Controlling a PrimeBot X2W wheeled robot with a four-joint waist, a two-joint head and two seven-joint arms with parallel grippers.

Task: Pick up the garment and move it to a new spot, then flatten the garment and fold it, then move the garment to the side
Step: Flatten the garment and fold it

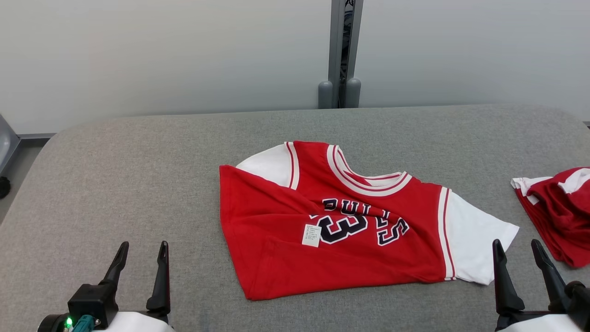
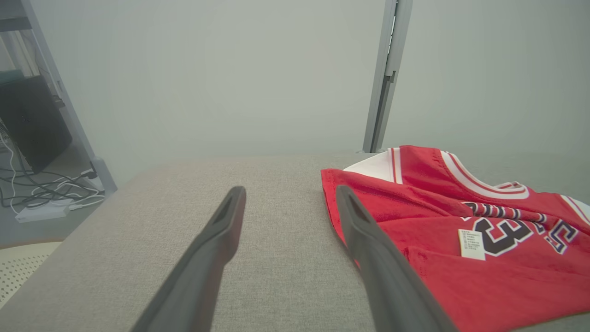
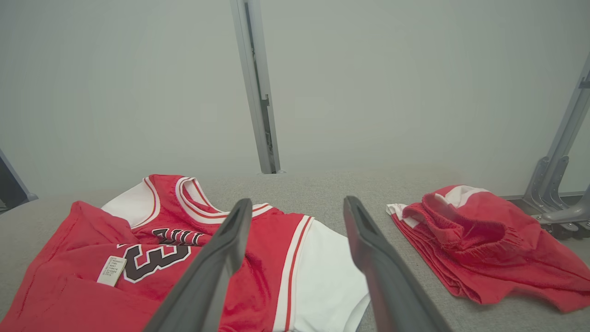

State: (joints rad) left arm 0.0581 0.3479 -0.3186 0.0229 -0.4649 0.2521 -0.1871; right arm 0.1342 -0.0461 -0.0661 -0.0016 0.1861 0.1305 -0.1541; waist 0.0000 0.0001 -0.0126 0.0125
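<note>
The grey fabric-covered table (image 1: pixel 115 184) takes about the lower two-thirds of the head view. The garment (image 1: pixel 368 258), a red jersey with white sleeves, lies near the middle of the table, a little toward 4 o'clock. It is not flat. Its side toward 9 o'clock is turned over the front and hides a part of the dark lettering, and there are wrinkles across the chest. At 3 o'clock, apart from the jersey, lies a second red garment (image 1: pixel 560 216), bunched in a heap at the table edge.

The left end effector (image 1: pixel 144 245) is at 7 o'clock, over bare table and well apart from the jersey. Its two fingers are spread wide and hold nothing. The right end effector (image 1: pixel 516 243) is at 5 o'clock, also spread wide and empty, just beside the white sleeve and between the jersey and the heap. A small white label (image 1: pixel 311 235) sits on the turned-over part.

I judge that the pick-up is not yet begun. Some things may go wrong from here:
- The fingers may take only the turned-over layer, so the rest drags and wrinkles more.
- The right end effector is near the heap and may catch it together with the sleeve.
- The rough table cover may hold the cloth back during the move.
</note>
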